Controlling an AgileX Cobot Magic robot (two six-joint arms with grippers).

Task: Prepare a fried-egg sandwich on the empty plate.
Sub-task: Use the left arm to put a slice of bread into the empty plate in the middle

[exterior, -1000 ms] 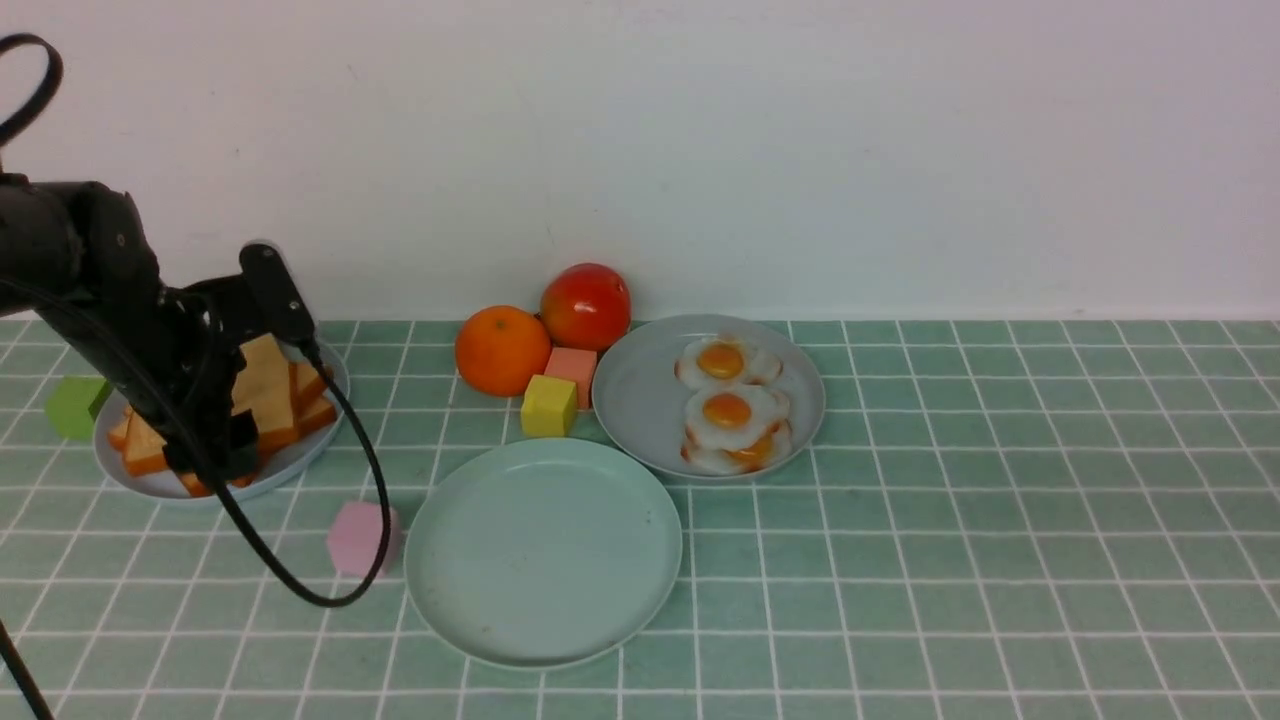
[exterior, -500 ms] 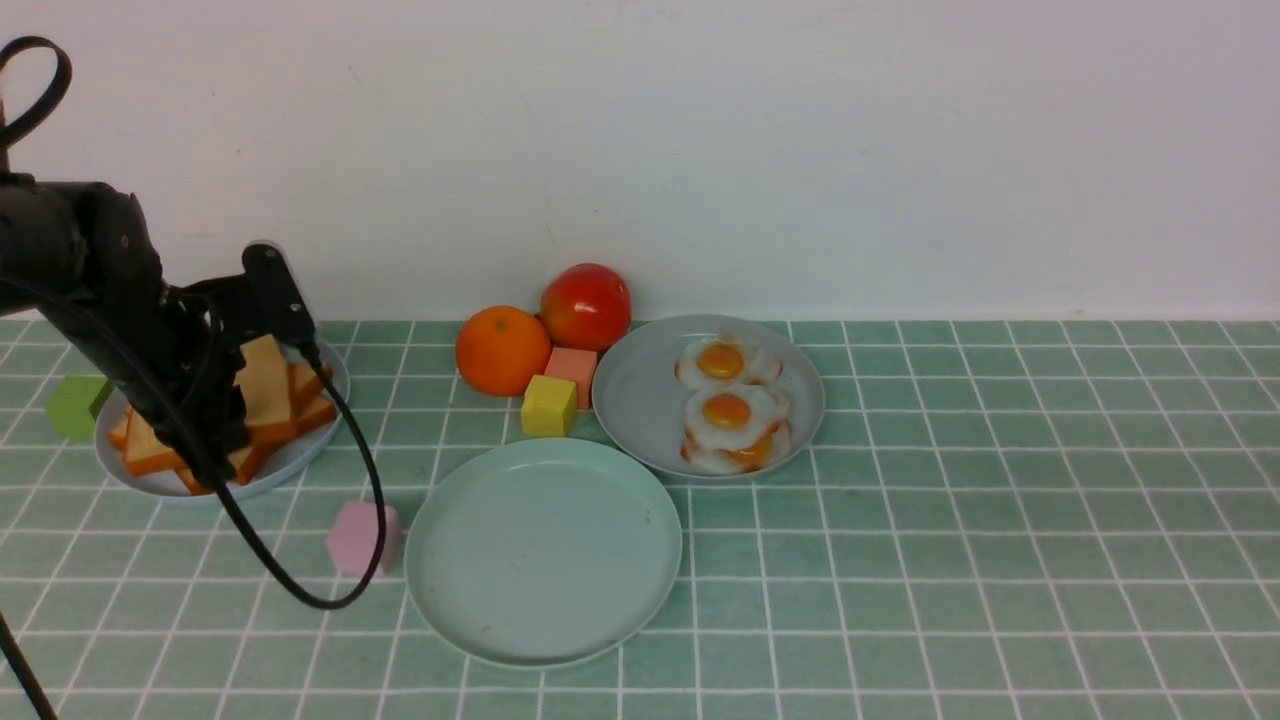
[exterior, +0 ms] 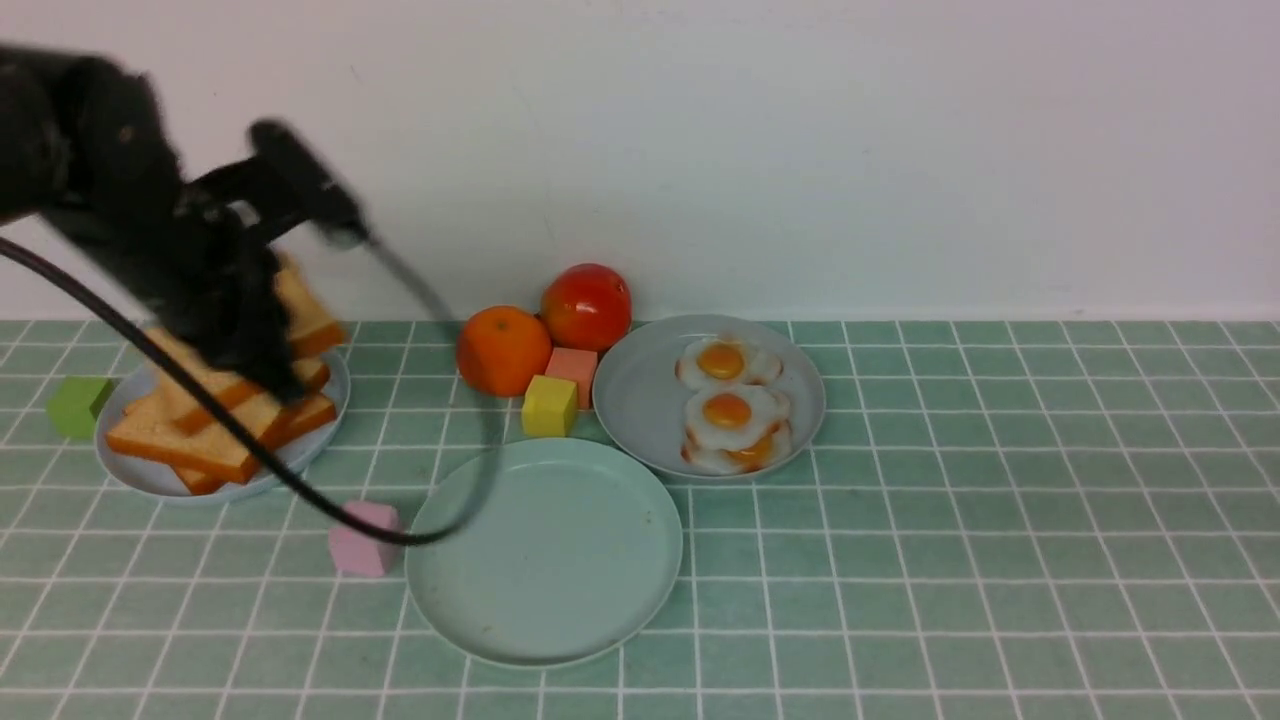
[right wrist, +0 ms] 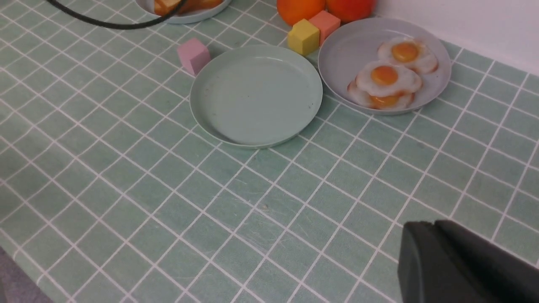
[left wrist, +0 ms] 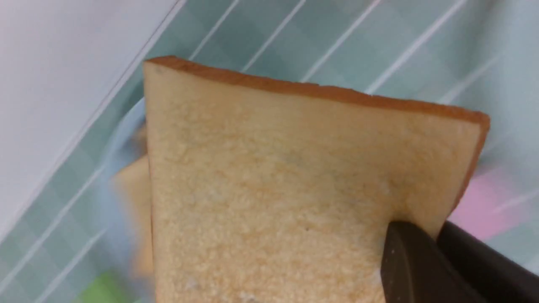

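I take the mint-green plate (exterior: 545,550) as my marker, and it sits bare in the middle of the tiled table, nothing on it. The fried-egg sandwich does not exist yet, so by my reckoning the job is only at its first step.

The left gripper (left wrist: 438,252) is clamped on one edge of a toast slice (left wrist: 294,176). In the front view that slice hangs tilted in the air, well to the left of the mint-green plate and farther back, above the pile of toast (exterior: 200,440) on its grey-blue plate (exterior: 150,485). The arm shows blurred there, so I cannot make out the jaws from the front. The wrist view shows the pinch plainly.

The fried eggs (exterior: 727,410) lie untouched on the other grey-blue plate (exterior: 640,400), just behind and to the right of the mint-green plate. The right gripper (right wrist: 454,261) hovers over bare tiles on the near right of the mint-green plate. Its fingers look pressed together with nothing between them.

What is left, as I judge it: lay this slice flat on the mint-green plate, put one egg on it, then cap it with a second slice. The edge grip is thin, so the slice could swing or slip on the way across. The pink block (exterior: 362,540) sits just beside the mint-green plate's left rim
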